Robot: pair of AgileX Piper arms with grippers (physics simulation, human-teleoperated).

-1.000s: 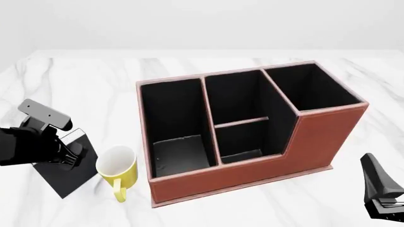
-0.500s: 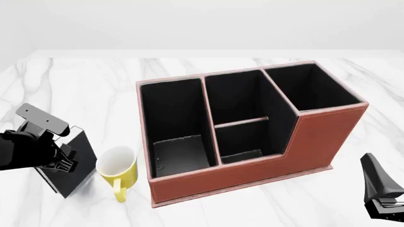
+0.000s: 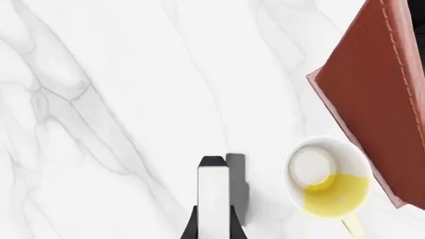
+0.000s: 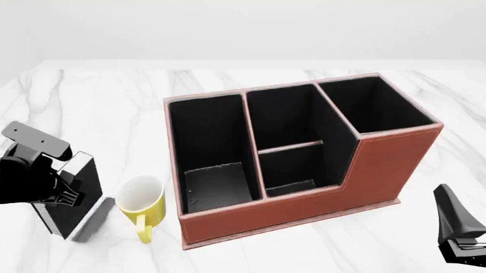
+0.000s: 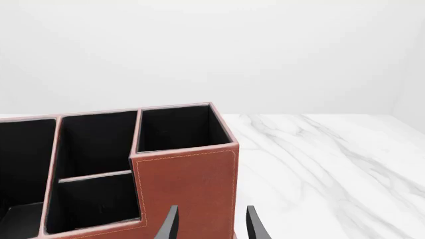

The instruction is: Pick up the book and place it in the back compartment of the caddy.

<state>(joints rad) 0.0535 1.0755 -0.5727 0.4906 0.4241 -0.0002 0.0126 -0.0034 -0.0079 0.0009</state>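
Note:
My left gripper point(image 4: 67, 196) is shut on the book point(image 4: 82, 182), a black-covered book with white page edges, and holds it upright left of the yellow mug point(image 4: 141, 201). In the left wrist view the book's white edge point(image 3: 214, 196) sits between my fingers, above the marble. The reddish-brown caddy point(image 4: 379, 170) stands at the table's middle. Its front compartment point(image 4: 292, 169) is the small pocket between the low divider and the low outer wall, and it holds nothing. It also shows in the right wrist view point(image 5: 99, 201). My right gripper point(image 5: 211, 226) is open and empty beside the caddy's tall end point(image 5: 189, 184).
The yellow mug point(image 3: 327, 183) stands between the book and the caddy's wall point(image 3: 378, 99). The caddy's long end pocket point(image 4: 213, 142), middle pocket point(image 4: 285, 116) and tall pocket point(image 4: 376, 105) hold nothing. White marble table point(image 4: 99, 96) lies all around.
The left gripper has moved left and towards the camera with the book. The book has turned from tilted to upright. The right arm has not moved.

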